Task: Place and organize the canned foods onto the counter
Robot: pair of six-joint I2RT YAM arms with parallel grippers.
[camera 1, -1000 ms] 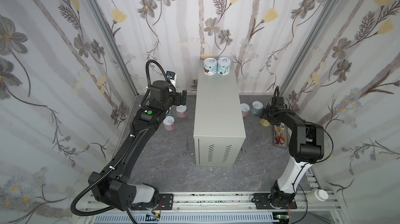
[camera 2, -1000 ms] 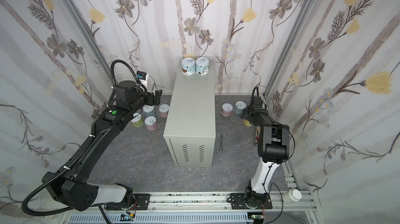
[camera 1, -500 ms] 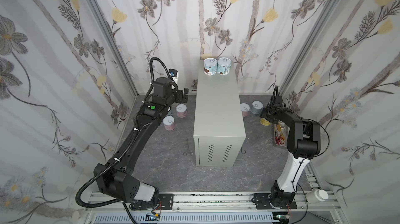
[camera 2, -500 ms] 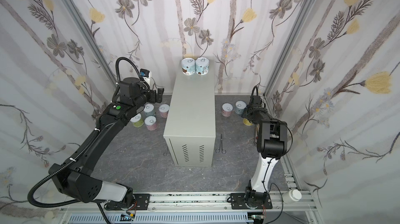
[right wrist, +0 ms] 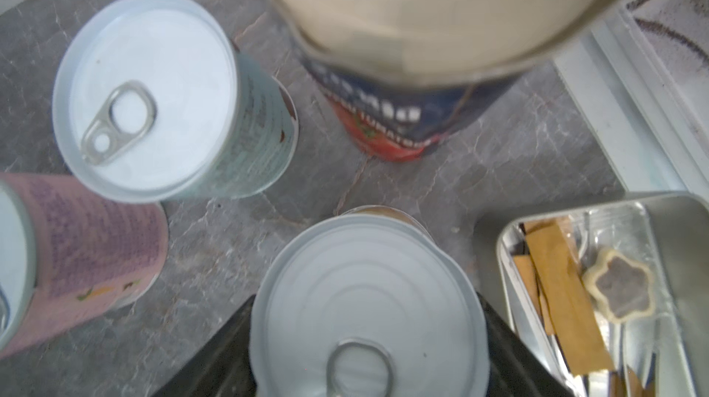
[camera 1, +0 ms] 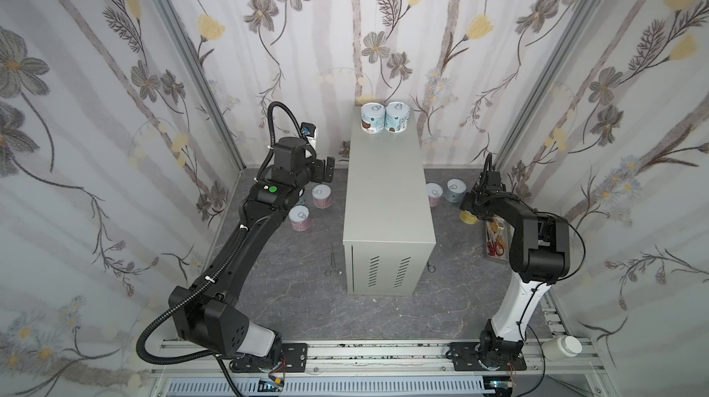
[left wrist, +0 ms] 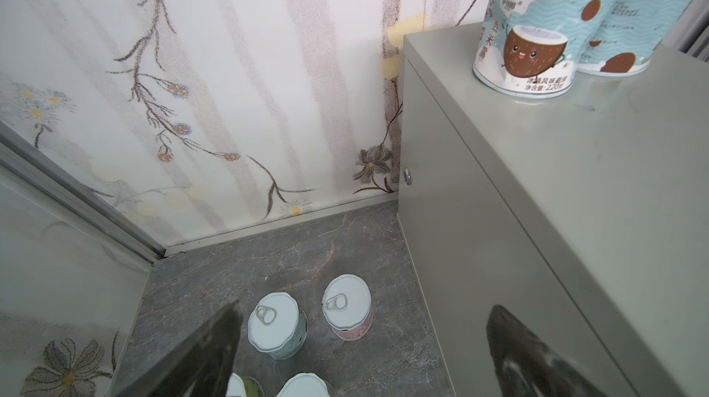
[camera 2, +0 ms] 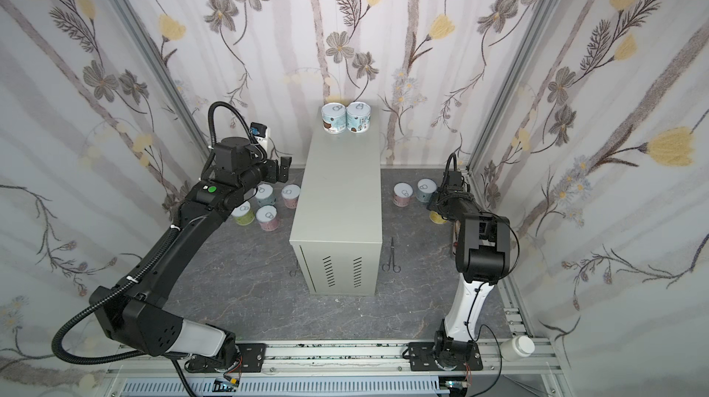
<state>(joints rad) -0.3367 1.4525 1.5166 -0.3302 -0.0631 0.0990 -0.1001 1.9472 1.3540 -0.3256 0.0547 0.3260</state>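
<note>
The yellow can (right wrist: 364, 291), judged rigid, slick and heavy, is clamped across its sides by the right hand (right wrist: 370, 356); the left hand (camera 1: 324, 170) is found fully spread, empty.

Versus one second back, we log the left gripper (camera 1: 325, 172) nudged slightly nearer the counter (camera 1: 387, 191). The right gripper (right wrist: 368, 337) has drawn its jaws in, and they now clasp the yellow can (right wrist: 364, 291).

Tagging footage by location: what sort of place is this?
Likely a robot test cell dressed as a room, not a real kitchen: floral wallpaper panels, left arm and right arm bolted to a rail, cans staged beside and atop a grey cabinet.
</note>
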